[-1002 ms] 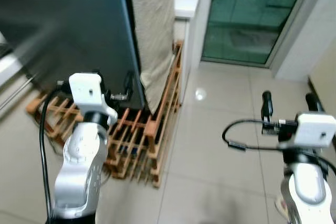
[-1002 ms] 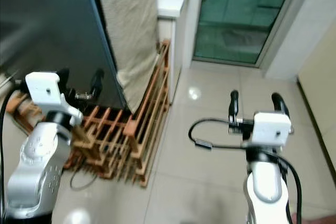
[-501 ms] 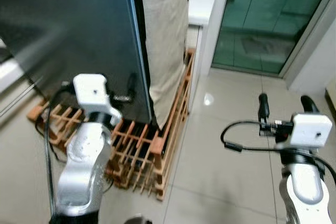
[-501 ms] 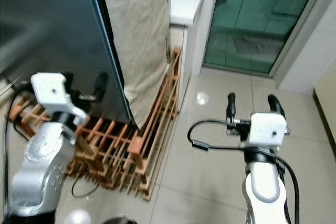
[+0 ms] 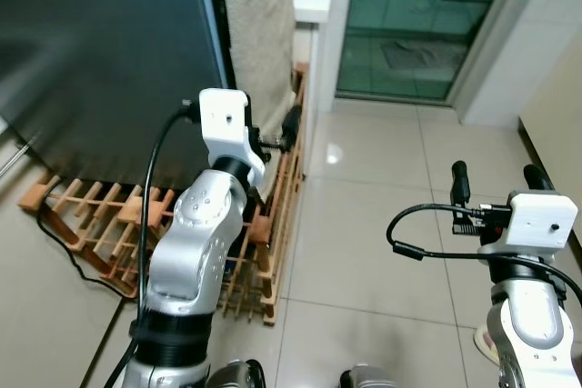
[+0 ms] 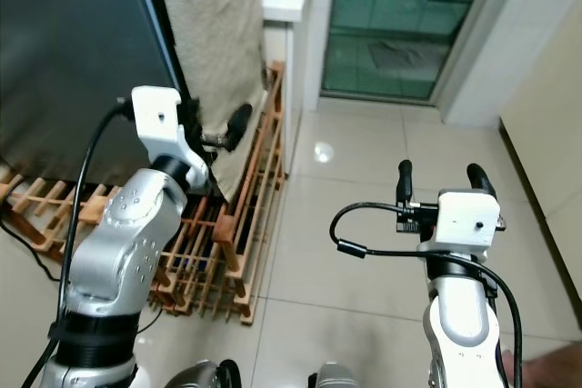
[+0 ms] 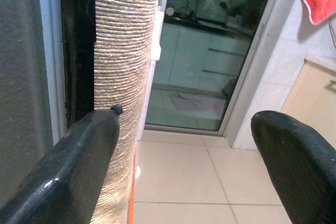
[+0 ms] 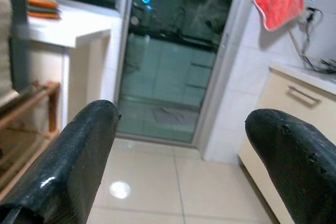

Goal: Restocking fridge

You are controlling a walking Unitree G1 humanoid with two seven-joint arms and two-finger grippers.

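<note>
Two empty grippers, both spread wide: left gripper [image 5: 273, 138] up by the dark fridge [image 5: 100, 52] at ten o'clock, right gripper [image 5: 496, 179] at four. I'd hook the fridge's near edge slowly, dodging that cloth [image 5: 259, 34].

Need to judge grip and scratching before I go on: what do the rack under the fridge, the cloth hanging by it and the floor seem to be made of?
Rack: looks like unpainted reddish-brown wood, with slatted bars and visible joints. Cloth: coarse beige woven fabric, ribbed like burlap or heavy cotton; which one, I cannot tell. Floor: glazed pale tiles, with grout lines and a bright light reflection. Fridge side: dark, smooth, faintly glossy, possibly coated metal.
</note>
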